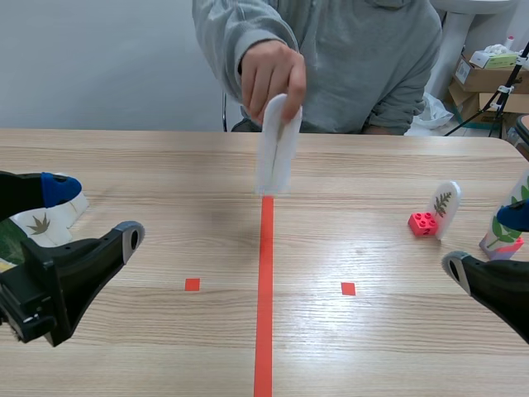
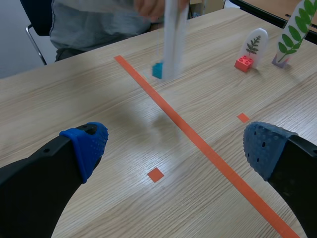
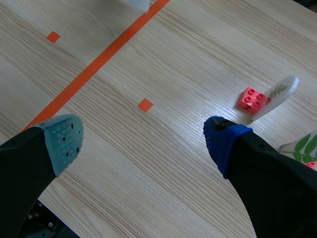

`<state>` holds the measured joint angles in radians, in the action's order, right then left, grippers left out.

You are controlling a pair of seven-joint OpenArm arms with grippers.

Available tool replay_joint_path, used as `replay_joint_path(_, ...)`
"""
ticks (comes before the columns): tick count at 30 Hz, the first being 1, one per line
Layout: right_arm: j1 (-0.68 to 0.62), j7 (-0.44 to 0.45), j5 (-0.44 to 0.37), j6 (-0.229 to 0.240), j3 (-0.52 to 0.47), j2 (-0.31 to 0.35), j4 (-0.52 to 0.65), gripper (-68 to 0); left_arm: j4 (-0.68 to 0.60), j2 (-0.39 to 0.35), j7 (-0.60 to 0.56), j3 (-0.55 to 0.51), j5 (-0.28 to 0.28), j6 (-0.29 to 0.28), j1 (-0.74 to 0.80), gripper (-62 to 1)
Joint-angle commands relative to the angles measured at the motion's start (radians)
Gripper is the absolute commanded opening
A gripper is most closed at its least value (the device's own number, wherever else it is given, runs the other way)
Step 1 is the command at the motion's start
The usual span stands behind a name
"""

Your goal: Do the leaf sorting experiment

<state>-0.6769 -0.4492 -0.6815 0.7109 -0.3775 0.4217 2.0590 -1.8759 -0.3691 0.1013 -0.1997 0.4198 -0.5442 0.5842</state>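
Observation:
A person's hand (image 1: 273,74) holds a white leaf card (image 1: 275,145) above the far end of the red centre line; in the left wrist view that card (image 2: 173,42) shows a blue block (image 2: 157,70) at its foot. A second leaf card stands in a red brick (image 1: 424,223) on the right side (image 3: 251,99). A green-leaf card (image 1: 506,223) stands at the right edge. Another leaf card (image 1: 40,223) lies at the left edge. My left gripper (image 1: 91,217) and right gripper (image 1: 489,241) are both open over bare table, holding nothing.
The wooden table (image 1: 165,174) carries a red centre line (image 1: 264,289) and two small red squares (image 1: 192,284), (image 1: 348,289). The person sits at the far edge. Boxes (image 1: 488,78) stand behind at the back right.

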Motion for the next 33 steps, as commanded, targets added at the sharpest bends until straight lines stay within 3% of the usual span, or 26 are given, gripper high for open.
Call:
replay_joint_path(1, -0.002, 0.011, -0.011, -0.007, 0.005, 0.010, 0.000, -18.0, -0.016, 0.000, -0.014, -0.004, 0.010, -0.002, -0.003, -2.4)
replay_joint_path(33, -0.002, 0.031, -0.004, -0.011, 0.006, 0.010, 0.000, -18.0, -0.016, 0.003, -0.014, -0.003, 0.010, -0.002, -0.003, -2.4)
